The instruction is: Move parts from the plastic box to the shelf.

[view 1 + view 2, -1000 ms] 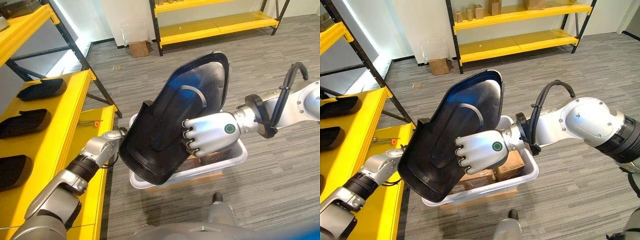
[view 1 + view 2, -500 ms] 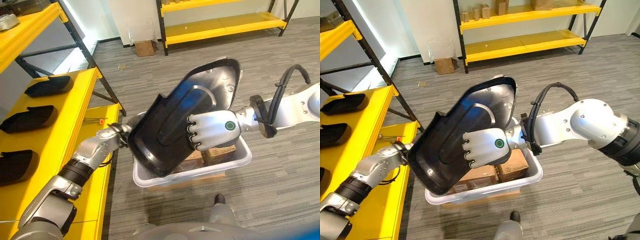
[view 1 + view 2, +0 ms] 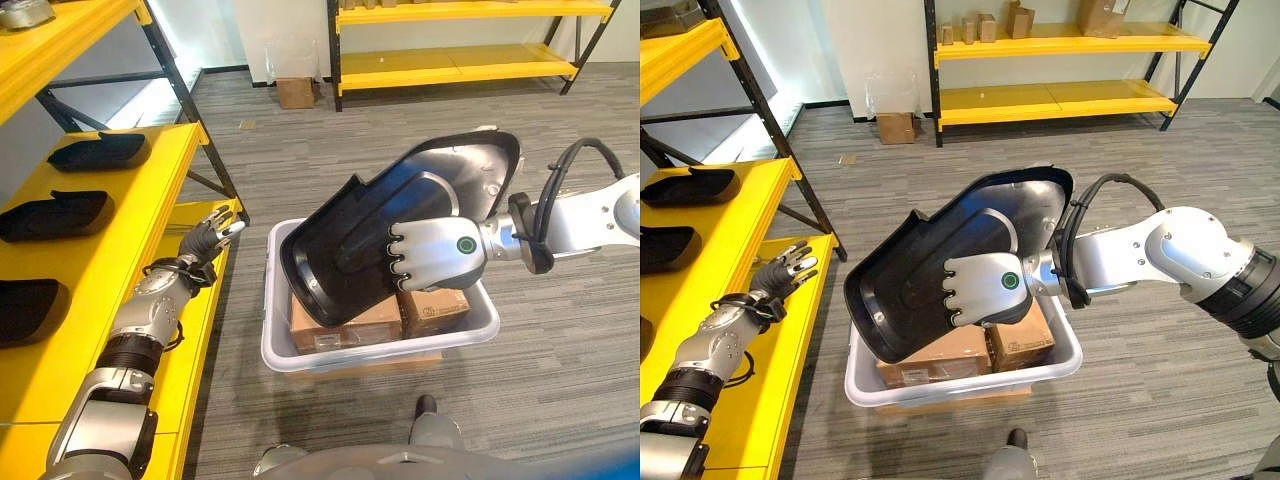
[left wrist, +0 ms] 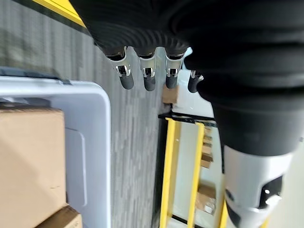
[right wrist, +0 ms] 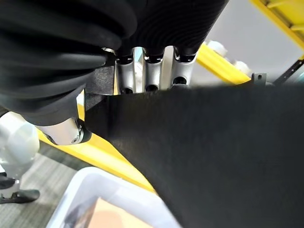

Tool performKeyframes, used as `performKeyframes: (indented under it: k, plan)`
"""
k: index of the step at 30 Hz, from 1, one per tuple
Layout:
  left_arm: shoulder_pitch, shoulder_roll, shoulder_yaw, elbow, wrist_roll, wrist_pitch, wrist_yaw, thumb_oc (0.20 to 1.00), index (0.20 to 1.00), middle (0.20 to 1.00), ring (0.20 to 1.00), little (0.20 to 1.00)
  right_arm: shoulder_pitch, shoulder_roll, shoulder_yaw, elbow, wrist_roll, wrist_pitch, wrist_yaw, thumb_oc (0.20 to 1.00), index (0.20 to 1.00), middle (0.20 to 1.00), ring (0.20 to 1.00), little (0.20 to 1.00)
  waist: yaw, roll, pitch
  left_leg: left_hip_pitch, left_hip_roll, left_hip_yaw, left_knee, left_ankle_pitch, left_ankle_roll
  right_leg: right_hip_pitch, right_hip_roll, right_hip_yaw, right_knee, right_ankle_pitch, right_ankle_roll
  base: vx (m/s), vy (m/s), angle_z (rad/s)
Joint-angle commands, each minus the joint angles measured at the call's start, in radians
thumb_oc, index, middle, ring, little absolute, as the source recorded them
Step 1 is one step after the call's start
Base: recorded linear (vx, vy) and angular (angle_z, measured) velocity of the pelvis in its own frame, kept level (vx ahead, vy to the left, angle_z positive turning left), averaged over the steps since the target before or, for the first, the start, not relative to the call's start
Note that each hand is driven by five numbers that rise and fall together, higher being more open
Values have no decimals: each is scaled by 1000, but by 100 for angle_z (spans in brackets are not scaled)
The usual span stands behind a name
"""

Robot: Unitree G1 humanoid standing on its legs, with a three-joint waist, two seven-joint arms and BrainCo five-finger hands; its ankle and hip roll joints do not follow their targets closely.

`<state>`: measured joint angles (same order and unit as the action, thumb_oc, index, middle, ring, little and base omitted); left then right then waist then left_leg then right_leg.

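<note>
1. The right hand (image 3: pixel 432 254) has its fingers curled over the edge of a large black molded panel (image 3: pixel 380 220) and holds it tilted above the white plastic box (image 3: pixel 865 375).
2. The panel's lower end hangs over the cardboard boxes (image 3: pixel 345 322) packed inside the box.
3. The left hand (image 3: pixel 787 268), fingers spread and holding nothing, hovers at the edge of the yellow shelf (image 3: pixel 70 275), apart from the panel.
4. Three black parts (image 3: pixel 55 215) lie on that shelf.
</note>
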<state>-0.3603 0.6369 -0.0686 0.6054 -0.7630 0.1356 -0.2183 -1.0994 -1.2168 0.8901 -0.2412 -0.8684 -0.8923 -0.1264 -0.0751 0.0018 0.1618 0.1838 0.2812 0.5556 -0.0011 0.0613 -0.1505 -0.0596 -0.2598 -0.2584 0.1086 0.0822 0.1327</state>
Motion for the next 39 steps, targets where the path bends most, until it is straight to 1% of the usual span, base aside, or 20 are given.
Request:
performKeyframes:
  k: [1,2,3,4,5,6,7,11,13,16,19,23,24,26,27,28,31,32,33,39]
  plan:
    - [-86,19,2,-76,-27,-42,-99,1000,1000,1000,1000,1000,-34,-3,-78,-43,54,5,-45,200,200,200,200,200,1,-12,17,-40,40,-47,56,-26,-16,86,-1,-64,50,-158,-7,34,1,1]
    - [-88,16,-10,-94,-26,-45,-129,1000,1000,1000,1000,1000,-28,-2,-84,-43,51,-4,-42,200,200,200,200,200,1,-12,19,-41,40,-49,58,-28,-15,85,-1,-63,52,-159,-7,47,-5,1]
    - [-90,16,-32,-151,-32,-33,-162,1000,1000,1000,1000,1000,-14,0,-95,-43,40,-12,-35,200,200,200,200,200,4,-12,21,-45,41,-49,63,-30,-15,84,-5,-66,53,-156,-5,48,-7,1]
    - [-90,18,-39,-172,-36,-27,-162,1000,1000,1000,1000,1000,-10,-1,-98,-40,35,-15,-38,200,200,200,200,200,4,-11,22,-45,41,-49,64,-31,-15,84,-6,-66,54,-156,-5,82,-11,1]
    - [-95,29,-67,-269,-79,9,-154,1000,1000,1000,1000,1000,6,1,-103,-25,3,-18,-59,200,200,200,200,200,7,-9,25,-47,41,-51,68,-34,-14,82,-8,-68,57,-156,-5,64,-6,1]
    - [-96,31,-72,-284,-91,17,-154,1000,1000,1000,1000,1000,8,2,-103,-23,-5,-17,-64,200,200,200,200,200,8,-9,25,-47,40,-51,68,-34,-13,82,-8,-68,58,-156,-5,74,-8,2]
    - [-103,38,-86,-329,-115,41,-149,1000,1000,1000,1000,1000,11,9,-103,-19,-16,-15,-65,200,200,200,200,200,10,-6,29,-51,39,-54,73,-36,-12,78,-8,-67,64,-158,-5,41,-6,2]
    - [-130,74,-138,-454,-162,76,-150,1000,1000,1000,1000,1000,9,24,-98,-5,-39,-22,-63,200,200,200,200,200,14,2,47,-68,39,-57,91,-44,-9,60,-13,-69,89,-165,-5,21,-5,1]
    - [-172,98,-192,-534,-202,93,-143,1000,1000,1000,1000,1000,-16,38,-75,7,-42,-4,-52,200,200,200,200,200,16,10,73,-86,40,-58,104,-49,-7,37,-21,-68,111,-169,-4,21,-11,6]
    - [-223,121,-248,-596,-235,87,-143,1000,1000,1000,1000,1000,-48,53,-49,25,-69,18,-53,200,200,200,200,200,17,18,105,-110,42,-58,118,-54,-7,3,-30,-65,138,-174,-2,-16,-15,5]
    - [-297,136,-310,-649,-278,81,-131,1000,1000,1000,1000,1000,-111,75,5,72,-136,44,-101,200,200,200,200,200,16,31,153,-145,45,-59,131,-58,-6,-47,-36,-59,178,-187,-3,-58,-17,1]
    - [-394,129,-389,-652,-276,60,-100,1000,1000,1000,1000,1000,-183,114,72,164,-244,87,-174,200,200,200,200,200,11,44,207,-191,49,-63,149,-63,-5,-110,-38,-48,230,-206,-9,-66,-25,-3]
    - [-432,127,-419,-647,-293,59,-80,1000,1000,1000,1000,1000,-217,130,104,199,-300,116,-209,200,200,200,200,200,10,50,234,-221,54,-67,165,-62,-7,-151,-40,-44,264,-216,-15,-62,-41,-3]
    - [-449,120,-432,-638,-293,60,-79,1000,1000,1000,1000,1000,-231,142,122,226,-347,138,-238,200,200,200,200,200,9,53,250,-246,57,-72,179,-62,-7,-181,-39,-38,290,-223,-20,-51,-50,0]
    - [-457,123,-443,-632,-293,58,-66,1000,1000,1000,1000,1000,-237,151,135,252,-393,173,-276,200,200,200,200,200,10,55,264,-267,61,-75,190,-61,-7,-208,-40,-35,313,-229,-23,-32,-50,1]
    - [-459,124,-445,-630,-293,56,-64,1000,1000,1000,1000,1000,-239,154,137,257,-403,179,-284,200,200,200,200,200,10,56,266,-271,62,-75,192,-61,-7,-214,-40,-35,318,-230,-24,-18,-47,3]
    - [-476,125,-466,-591,-300,48,-83,1000,1000,1000,1000,1000,-237,185,136,313,-505,238,-344,200,200,200,200,200,11,58,297,-319,69,-79,215,-59,-6,-270,-39,-34,363,-241,-32,-38,-51,0]
    - [-477,125,-466,-590,-301,48,-83,1000,1000,1000,1000,1000,-237,187,136,315,-509,241,-346,200,200,200,200,200,11,58,298,-322,70,-80,217,-59,-6,-273,-39,-33,366,-242,-32,-17,-74,-3]
    - [-478,118,-473,-588,-285,53,-81,1000,1000,1000,1000,1000,-234,195,126,321,-539,277,-346,200,200,200,200,200,12,57,315,-347,74,-86,234,-57,-5,-298,-37,-33,388,-247,-36,-3,-48,1]
    - [-459,112,-483,-572,-259,60,-77,1000,1000,1000,1000,1000,-218,213,100,337,-581,336,-379,200,200,200,200,200,15,55,330,-375,80,-92,255,-52,-3,-324,-33,-34,413,-254,-41,2,-13,2]
